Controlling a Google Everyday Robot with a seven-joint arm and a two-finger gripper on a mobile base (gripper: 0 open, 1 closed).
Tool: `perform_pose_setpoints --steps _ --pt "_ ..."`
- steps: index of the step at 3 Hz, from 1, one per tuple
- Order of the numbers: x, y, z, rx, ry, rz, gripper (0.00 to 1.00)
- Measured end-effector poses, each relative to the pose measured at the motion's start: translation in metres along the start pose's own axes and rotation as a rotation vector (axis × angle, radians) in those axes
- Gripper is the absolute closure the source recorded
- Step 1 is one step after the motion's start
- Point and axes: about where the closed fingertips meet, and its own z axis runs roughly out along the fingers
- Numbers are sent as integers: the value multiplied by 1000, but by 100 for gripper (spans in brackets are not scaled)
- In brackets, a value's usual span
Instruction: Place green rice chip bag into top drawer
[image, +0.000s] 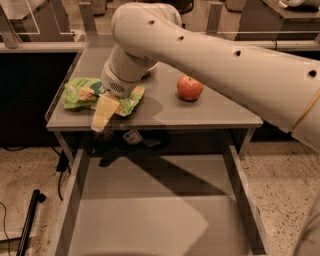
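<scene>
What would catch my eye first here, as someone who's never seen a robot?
The huge white arm sweeps in from the right over the grey table. Its pincer hangs at the table's front left edge, right by the green rice chip bag, with a red apple farther right. Below, the top drawer stands pulled open.

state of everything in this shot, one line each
green rice chip bag: lying crumpled on the table, left side, not in the drawer
top drawer: pulled open below the table
apple: upright on the table, right of the bag, apart from it
gripper: down at the bag's middle, near the table's front edge
</scene>
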Motion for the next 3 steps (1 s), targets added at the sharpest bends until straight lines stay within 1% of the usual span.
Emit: perform_pose_setpoints --steps 2,3 --pt "8 -12 20 -18 20 21 0" --pt "8 -12 20 -18 20 22 18"
